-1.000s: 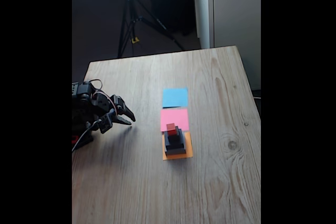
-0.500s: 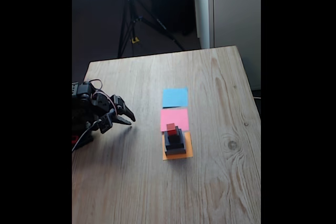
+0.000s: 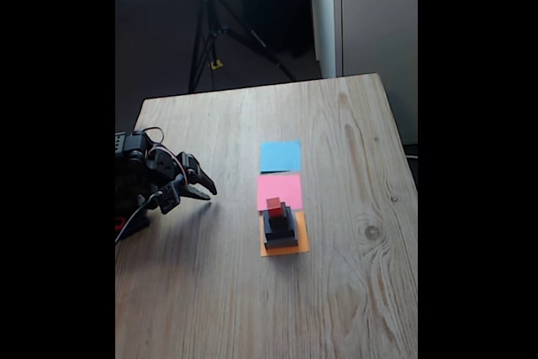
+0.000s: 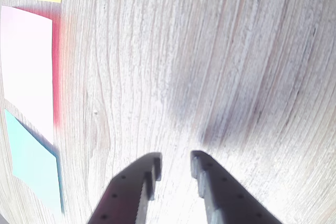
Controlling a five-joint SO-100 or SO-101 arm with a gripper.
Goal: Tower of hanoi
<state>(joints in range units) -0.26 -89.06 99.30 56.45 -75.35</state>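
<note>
Nothing has moved in the last second: your gripper (image 3: 204,192) still idles empty, jaws slightly apart, at the table's (image 3: 353,124) left, while the tower of hanoi (image 3: 280,226) stands untouched on the orange square (image 3: 301,245).

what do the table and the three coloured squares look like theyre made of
The table looks like pale wood or wood-look laminate, matt: grain lines and a knot show. The blue square, pink square and orange square look like thin matt paper or card: they lie flat with no visible thickness.
</note>
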